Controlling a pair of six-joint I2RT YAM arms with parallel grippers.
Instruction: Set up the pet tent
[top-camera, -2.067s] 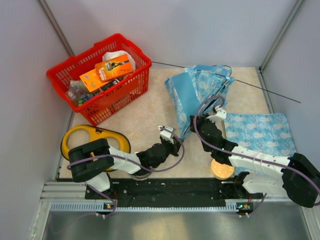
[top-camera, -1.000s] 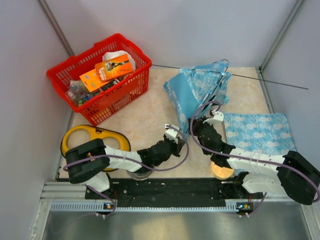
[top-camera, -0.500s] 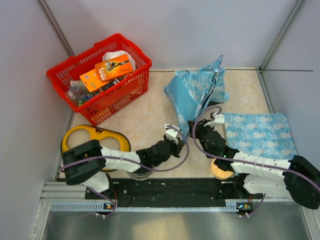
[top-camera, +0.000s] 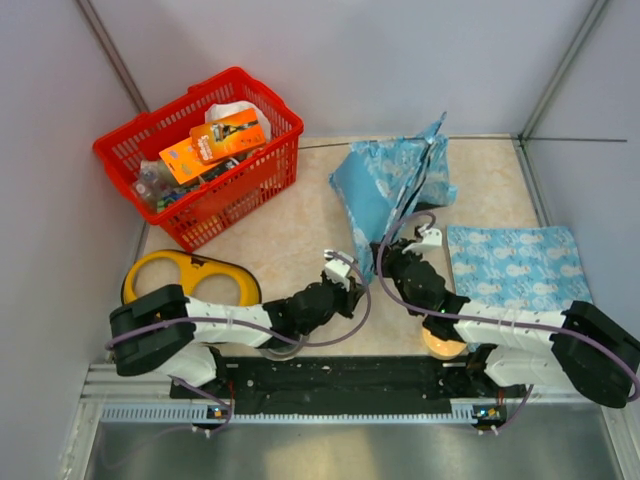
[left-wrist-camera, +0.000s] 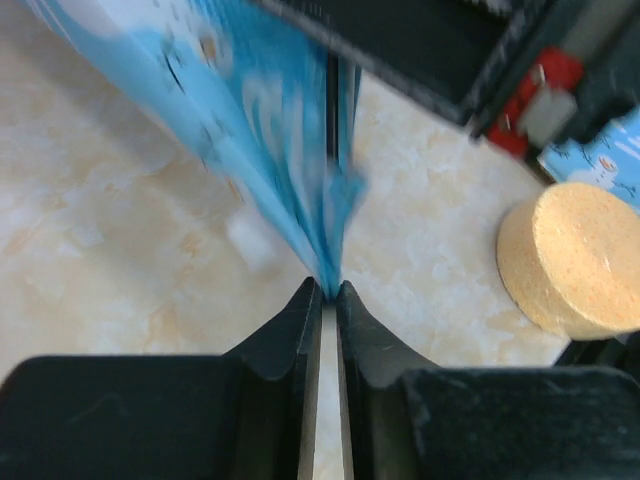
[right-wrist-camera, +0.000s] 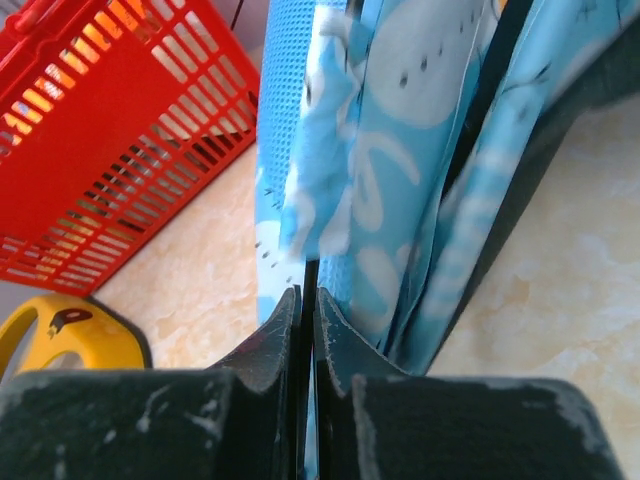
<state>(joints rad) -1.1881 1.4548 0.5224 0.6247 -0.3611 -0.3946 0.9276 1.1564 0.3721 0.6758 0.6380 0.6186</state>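
Note:
The pet tent (top-camera: 385, 185) is a crumpled light-blue printed fabric heap, half raised at mid table, with a thin dark pole (top-camera: 425, 165) running up its right side. My left gripper (top-camera: 352, 272) is at its near corner, shut on a pinch of the tent fabric (left-wrist-camera: 325, 215). My right gripper (top-camera: 385, 255) is just right of it, shut on a thin dark pole (right-wrist-camera: 309, 275) at the tent's lower edge (right-wrist-camera: 400, 180). The pole's far end runs to the back wall.
A red basket (top-camera: 200, 150) full of packets stands at the back left. A flat blue printed mat (top-camera: 515, 262) lies at the right. A yellow ring-shaped thing (top-camera: 185, 275) lies front left. A tan sponge disc (top-camera: 443, 340) sits by the right arm (left-wrist-camera: 570, 260).
The tent has changed shape only a little. The long pole that stuck out to the right has swung up along the back wall. Both grippers stayed about where they were.

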